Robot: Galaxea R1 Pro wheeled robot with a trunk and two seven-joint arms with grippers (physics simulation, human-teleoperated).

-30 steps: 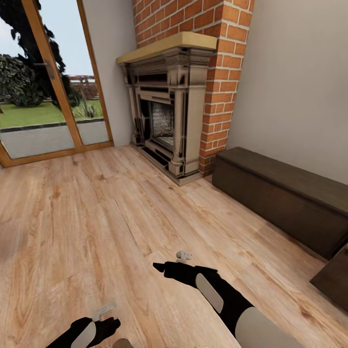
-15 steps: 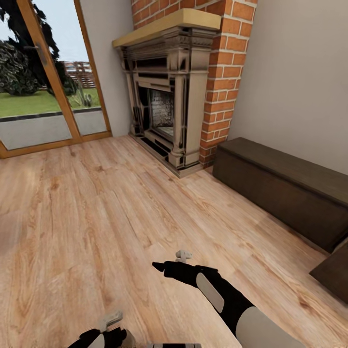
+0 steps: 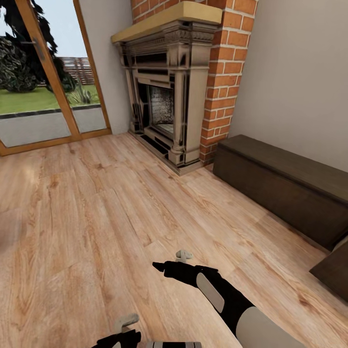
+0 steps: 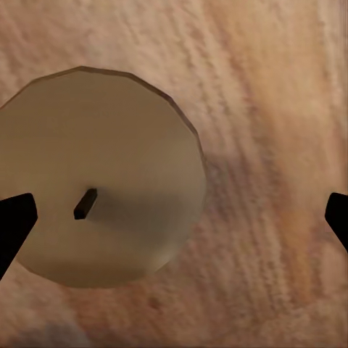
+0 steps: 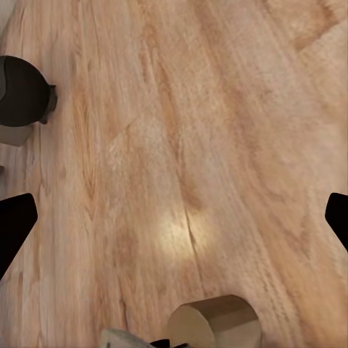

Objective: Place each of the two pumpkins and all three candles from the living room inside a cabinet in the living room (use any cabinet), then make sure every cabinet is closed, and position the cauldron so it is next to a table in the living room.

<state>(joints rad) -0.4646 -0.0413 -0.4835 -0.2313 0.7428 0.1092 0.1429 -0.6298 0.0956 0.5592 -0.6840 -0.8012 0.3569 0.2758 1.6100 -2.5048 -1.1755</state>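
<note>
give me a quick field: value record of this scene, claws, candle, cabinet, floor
left claw: open, poised directly above the candle
candle: upright on the floor, wick showing, not gripped
right claw: open, held over bare wood floor
cabinet: long dark-brown unit along the wall, right of the brick fireplace, fronts look shut
door: glass door to the garden, far left

A brick chimney [image 3: 227,72] rises over the ornate fireplace [image 3: 166,96]. Daylight comes through the wood-framed glass door [image 3: 43,87] onto the plank floor [image 3: 96,217].
</note>
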